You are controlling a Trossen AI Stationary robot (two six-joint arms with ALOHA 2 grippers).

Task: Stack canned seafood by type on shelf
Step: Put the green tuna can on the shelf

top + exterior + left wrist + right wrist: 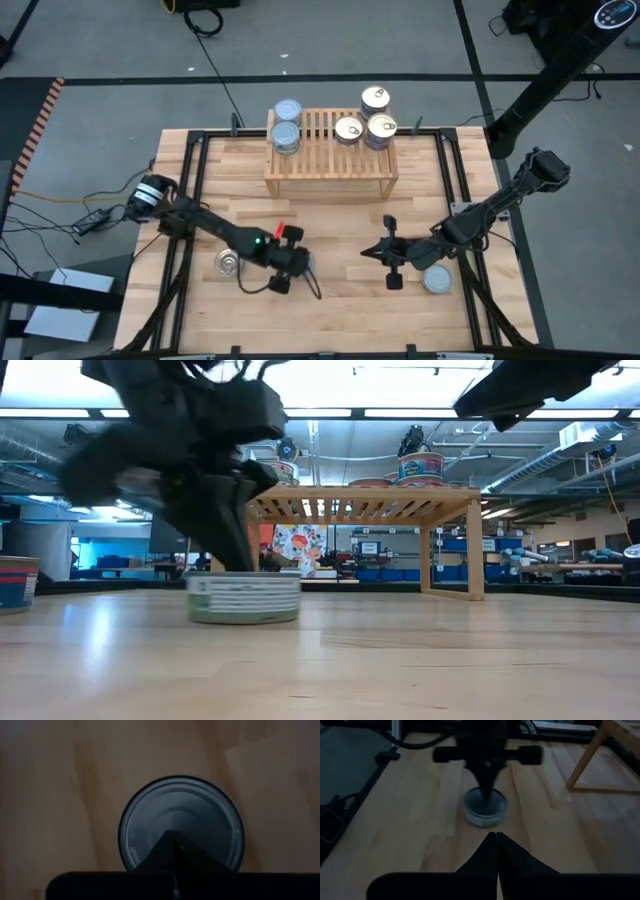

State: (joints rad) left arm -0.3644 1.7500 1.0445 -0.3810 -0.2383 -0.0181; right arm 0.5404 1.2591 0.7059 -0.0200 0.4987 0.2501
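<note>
Left gripper (303, 262): its fingers (175, 855) are pressed together with nothing between them, hanging point-down right over a silvery-blue tin (181, 822) that is standing on the tabletop (340, 215) in front of the shelf.
Right gripper (368, 252): its fingers (496, 852) are also clenched empty, pointing across the tabletop at the left gripper, well apart from it.
Shelf (330, 160): standing at the far middle of the tabletop, carrying silvery-blue tins (286, 130) on its left end and golden-lidded tins (365, 125) on its right end.
Loose tins: one tin (229, 263) is lying beside the left arm, another tin (437, 280) is sitting under the right arm near the front edge.
</note>
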